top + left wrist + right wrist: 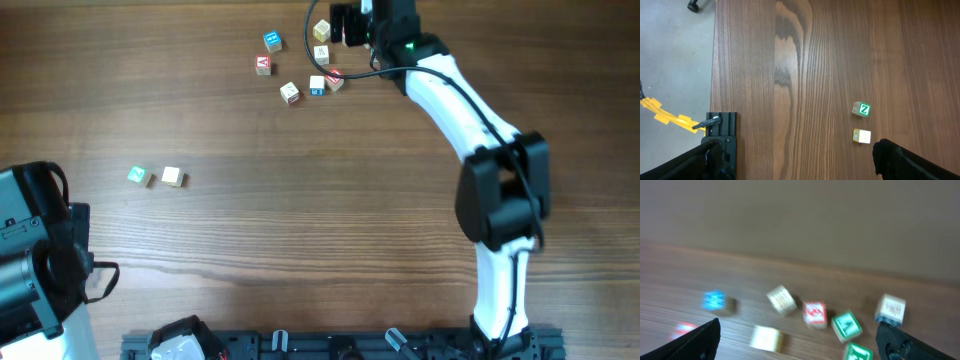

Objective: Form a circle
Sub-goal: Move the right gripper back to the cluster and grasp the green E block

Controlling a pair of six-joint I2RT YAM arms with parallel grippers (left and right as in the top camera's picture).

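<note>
Nearest, at the lower left of the overhead view, the left hand [795, 149] hangs over the desk [300, 220] with its fingers spread wide and pinching nothing. It seems parked there to leave the working area free. Just past it, at the left middle, lie a green-faced cube [137, 175] and a pale cube [172, 177], just beside each other but not touching. No circle is formed yet. This pair, set well apart from the rest, looks like its beginning, with room kept around it for more pieces. Farther off, the right arm [470, 120] reaches to the top centre. Its right hand [335, 25] is spread and empty over the scatter of letter cubes [290, 93], probably the supply. The wrist view there is blurred.
</note>
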